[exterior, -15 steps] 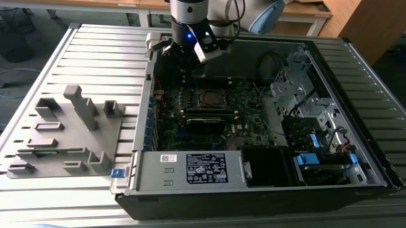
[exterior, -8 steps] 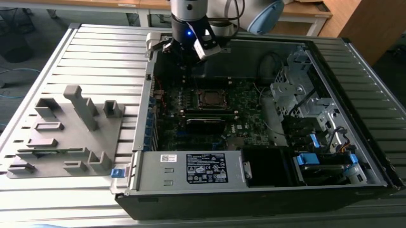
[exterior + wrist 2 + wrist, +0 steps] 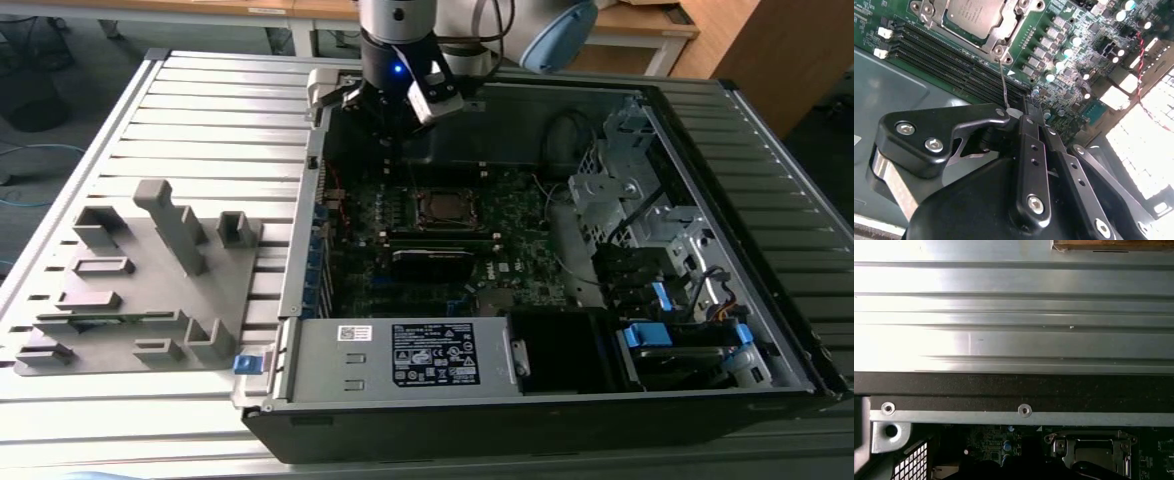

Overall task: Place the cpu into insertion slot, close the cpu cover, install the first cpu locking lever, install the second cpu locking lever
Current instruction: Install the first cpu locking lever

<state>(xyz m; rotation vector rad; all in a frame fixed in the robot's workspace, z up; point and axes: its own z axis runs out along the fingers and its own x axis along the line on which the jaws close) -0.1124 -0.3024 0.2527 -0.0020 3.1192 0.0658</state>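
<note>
The cpu (image 3: 971, 12) lies in the insertion slot (image 3: 441, 207) on the green motherboard, with the silver cpu cover (image 3: 1000, 36) down around its edges. The cover's frame (image 3: 1094, 450) also shows in the first wrist view. A thin wire locking lever (image 3: 1003, 82) rises from the socket's corner and ends right beside my gripper's tip (image 3: 1029, 114). Whether the two touch I cannot tell. My black fingers (image 3: 1026, 150) are pressed together, with nothing visible between them. In the exterior view the gripper (image 3: 387, 128) hangs over the rear of the board, behind the socket.
Long black memory slots (image 3: 949, 62) run beside the socket. The open case holds a labelled power supply (image 3: 427, 355), drive bays (image 3: 641, 200) and blue clips (image 3: 647, 335). On the exterior view's left, a grey fixture (image 3: 134, 270) stands on the slatted table (image 3: 200, 110).
</note>
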